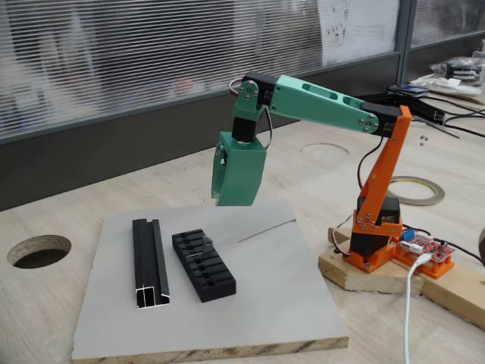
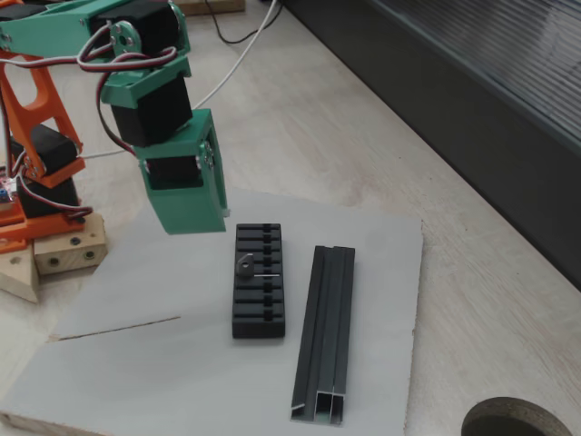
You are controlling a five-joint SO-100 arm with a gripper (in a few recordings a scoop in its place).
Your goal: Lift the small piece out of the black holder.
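You are dealing with a tiny, thin grey metal piece (image 2: 247, 267), likely light, stiff and slippery, sitting in a middle slot of the black ribbed plastic holder (image 2: 258, 313) at the green gripper's (image 2: 187, 211) five o'clock in a fixed view, so pinch its raised ring end; I cannot tell how far the gripper is opening, though it is carrying nothing.

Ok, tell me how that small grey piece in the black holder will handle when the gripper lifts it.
The small piece looks thin metal, so probably stiff and very light. Its ring end sits above the black holder, giving some purchase, though its small size may let it slip. The gripper hangs beside the holder's end, apart from the piece.
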